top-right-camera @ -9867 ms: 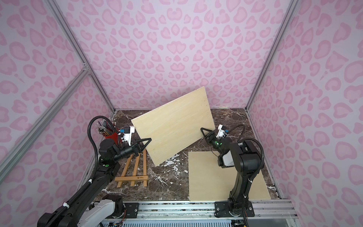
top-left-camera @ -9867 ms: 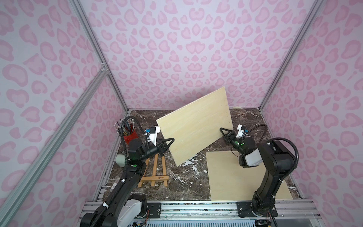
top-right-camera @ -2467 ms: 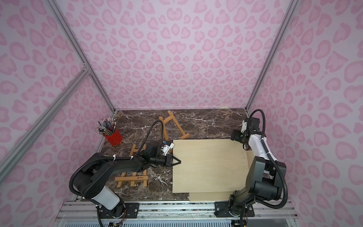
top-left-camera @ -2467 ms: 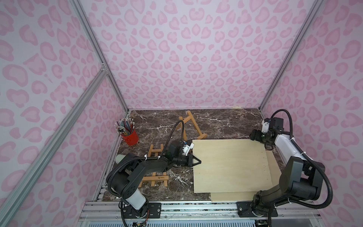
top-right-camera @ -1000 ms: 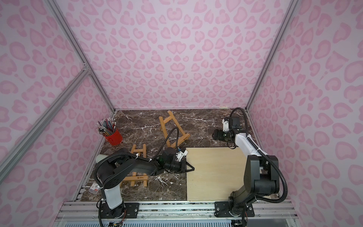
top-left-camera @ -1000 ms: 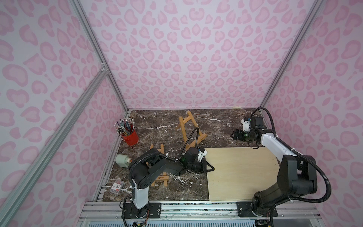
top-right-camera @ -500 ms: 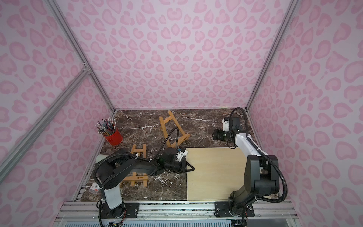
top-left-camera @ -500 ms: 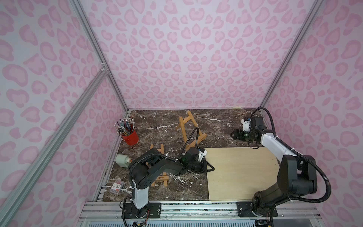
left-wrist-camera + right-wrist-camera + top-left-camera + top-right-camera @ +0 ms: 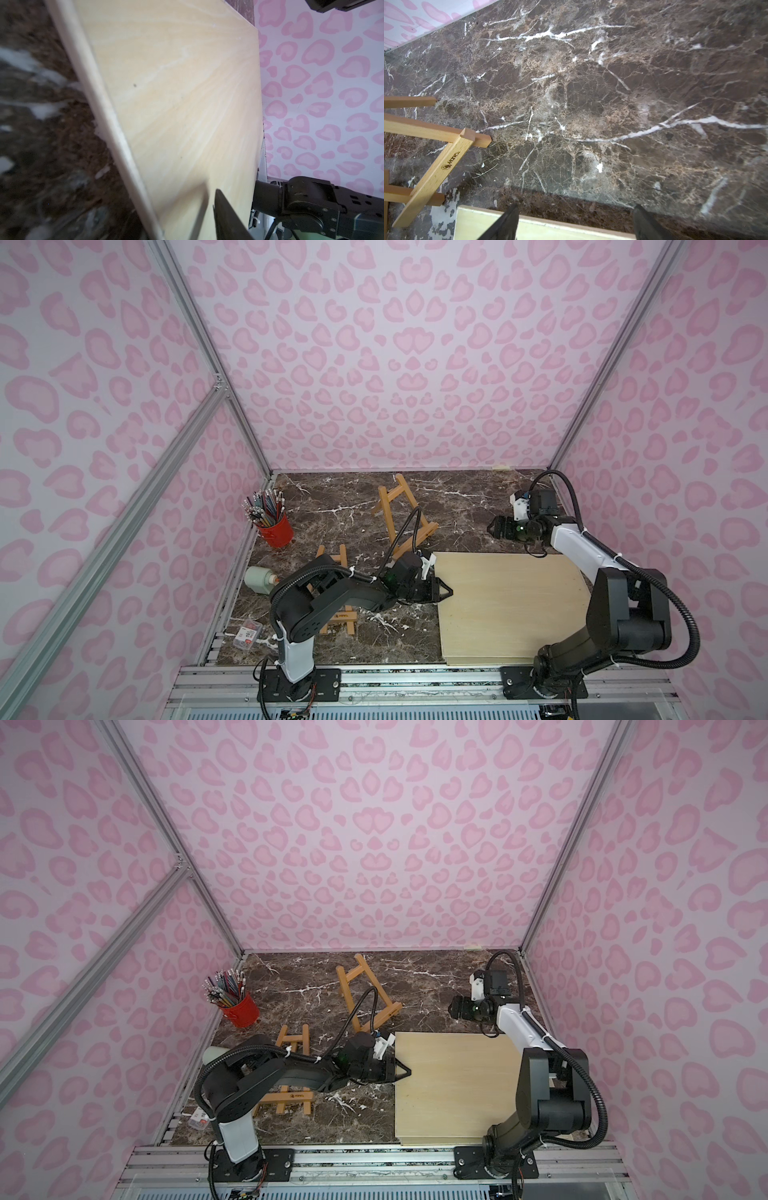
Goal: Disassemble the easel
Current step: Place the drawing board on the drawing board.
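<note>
Two small wooden easels are on the marble. One [image 9: 405, 514] [image 9: 365, 992] is at the back centre, and its legs and ledge [image 9: 433, 166] show in the right wrist view. The other [image 9: 338, 616] [image 9: 291, 1096] lies front left, half hidden by my left arm. A pale board [image 9: 511, 610] [image 9: 453, 1085] lies flat front right. My left gripper [image 9: 446, 593] [image 9: 403, 1072] straddles its left edge. One finger [image 9: 226, 218] stands just off the top face and the other is hidden below. My right gripper [image 9: 496, 526] [image 9: 576, 205] is open and empty over bare marble beyond the board's far edge [image 9: 550, 230].
A red cup of pencils [image 9: 274, 522] stands at the back left. A grey-green cylinder [image 9: 257, 578] and a small clear box [image 9: 247, 632] lie along the left wall. An aluminium rail [image 9: 415, 680] closes the front edge, and pink walls enclose the other sides.
Ten seconds ago both grippers held the board in the air. It now lies flat, further right than 2.5 seconds ago. Over the last second neither arm has visibly moved.
</note>
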Motion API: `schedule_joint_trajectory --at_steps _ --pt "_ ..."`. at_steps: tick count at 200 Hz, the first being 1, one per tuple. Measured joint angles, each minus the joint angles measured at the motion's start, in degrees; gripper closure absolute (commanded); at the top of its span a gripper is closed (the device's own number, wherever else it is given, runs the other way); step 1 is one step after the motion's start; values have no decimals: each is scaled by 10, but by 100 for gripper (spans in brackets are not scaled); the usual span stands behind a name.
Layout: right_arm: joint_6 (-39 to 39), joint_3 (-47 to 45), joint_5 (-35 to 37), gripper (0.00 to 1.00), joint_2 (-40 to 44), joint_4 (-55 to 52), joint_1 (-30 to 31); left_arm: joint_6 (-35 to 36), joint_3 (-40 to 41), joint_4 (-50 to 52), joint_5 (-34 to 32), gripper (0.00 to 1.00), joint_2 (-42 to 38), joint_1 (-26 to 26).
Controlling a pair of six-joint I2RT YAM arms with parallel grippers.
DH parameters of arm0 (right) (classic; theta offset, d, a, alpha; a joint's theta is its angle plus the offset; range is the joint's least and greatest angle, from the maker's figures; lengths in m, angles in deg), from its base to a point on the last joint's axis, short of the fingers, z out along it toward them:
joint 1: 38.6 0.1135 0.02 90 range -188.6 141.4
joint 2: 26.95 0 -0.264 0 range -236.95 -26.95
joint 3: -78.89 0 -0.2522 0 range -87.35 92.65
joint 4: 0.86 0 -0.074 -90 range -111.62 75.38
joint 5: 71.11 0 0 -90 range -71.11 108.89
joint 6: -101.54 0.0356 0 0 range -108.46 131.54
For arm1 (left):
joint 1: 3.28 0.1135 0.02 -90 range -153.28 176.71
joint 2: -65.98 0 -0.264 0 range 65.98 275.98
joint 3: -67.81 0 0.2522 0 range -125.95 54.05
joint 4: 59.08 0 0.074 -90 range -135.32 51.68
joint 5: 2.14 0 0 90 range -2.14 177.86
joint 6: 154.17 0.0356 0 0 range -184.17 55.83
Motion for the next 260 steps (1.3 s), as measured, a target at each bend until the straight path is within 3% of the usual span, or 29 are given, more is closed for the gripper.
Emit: schedule_joint_trajectory --at_steps 133,174,194,260 --pt "3 -9 -15 12 0 14 2 10 -20 40 -63 45 -14 -37" --pt "4 -9 -20 12 -1 20 5 12 -27 55 -71 37 -16 -46" --pt "4 -9 -21 12 -1 24 5 17 -38 71 -73 31 -16 -51" --pt "4 -14 -24 12 -1 26 6 24 -56 141 -104 27 -34 -72"
